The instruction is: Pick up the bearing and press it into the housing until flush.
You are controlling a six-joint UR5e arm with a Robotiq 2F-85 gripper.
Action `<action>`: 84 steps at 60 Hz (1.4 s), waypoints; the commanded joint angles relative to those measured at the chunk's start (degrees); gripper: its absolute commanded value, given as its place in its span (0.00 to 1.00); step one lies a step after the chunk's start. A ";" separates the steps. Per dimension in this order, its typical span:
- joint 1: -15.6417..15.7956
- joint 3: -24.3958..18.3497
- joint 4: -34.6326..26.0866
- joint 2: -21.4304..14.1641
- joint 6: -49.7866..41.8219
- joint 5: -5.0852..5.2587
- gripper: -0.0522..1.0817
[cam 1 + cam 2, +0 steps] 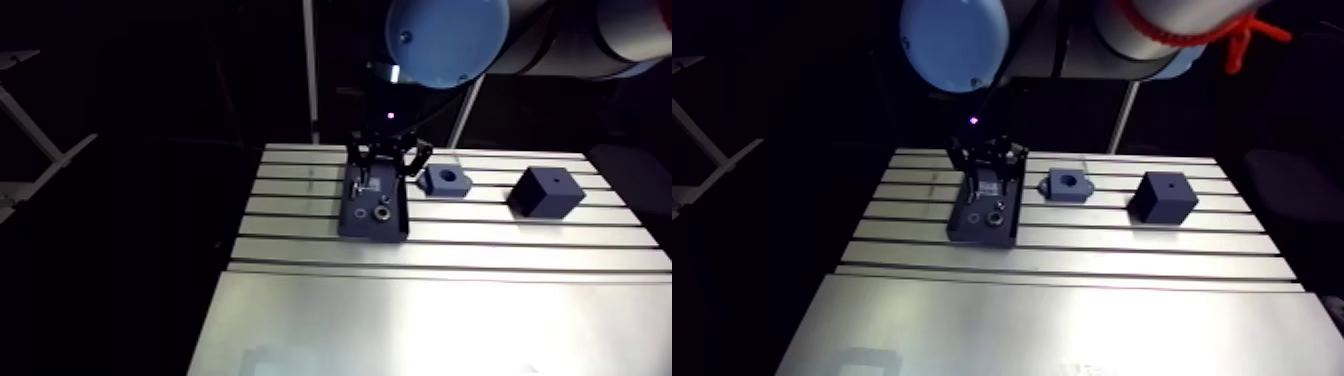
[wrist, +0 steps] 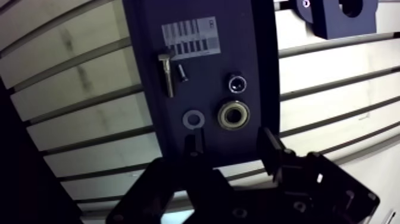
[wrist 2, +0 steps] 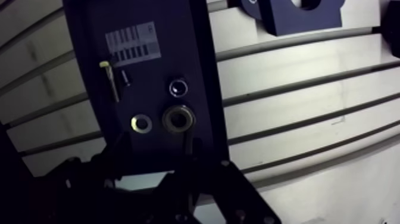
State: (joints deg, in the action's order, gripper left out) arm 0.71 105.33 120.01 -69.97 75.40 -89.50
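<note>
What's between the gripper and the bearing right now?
Nothing but bare tray: in the wrist view the bearing lies just ahead of the open gripper, with only dark tray surface between them.

Room behind v. dark; walls & floor too dim to read. Slotted alu table (image 1: 520,235) w/ parallel grooves across far half; smooth plate (image 1: 430,320) on near half, catching soft glare. Pale upright post (image 1: 311,70) behind table's far edge, slanted pale strut (image 1: 463,118) near it. Pale angled frame (image 1: 45,150) at left, apart from table.
</note>
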 commanded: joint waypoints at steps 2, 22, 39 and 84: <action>-0.01 0.62 1.46 0.92 0.13 -0.09 0.43; -0.01 0.97 1.50 1.29 0.31 -0.10 0.42; -0.09 1.33 2.29 2.40 0.31 -0.67 0.42; -0.27 2.12 3.50 4.00 0.56 -1.51 0.42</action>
State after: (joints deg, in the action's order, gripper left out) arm 0.52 107.29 123.23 -66.51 75.88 -90.99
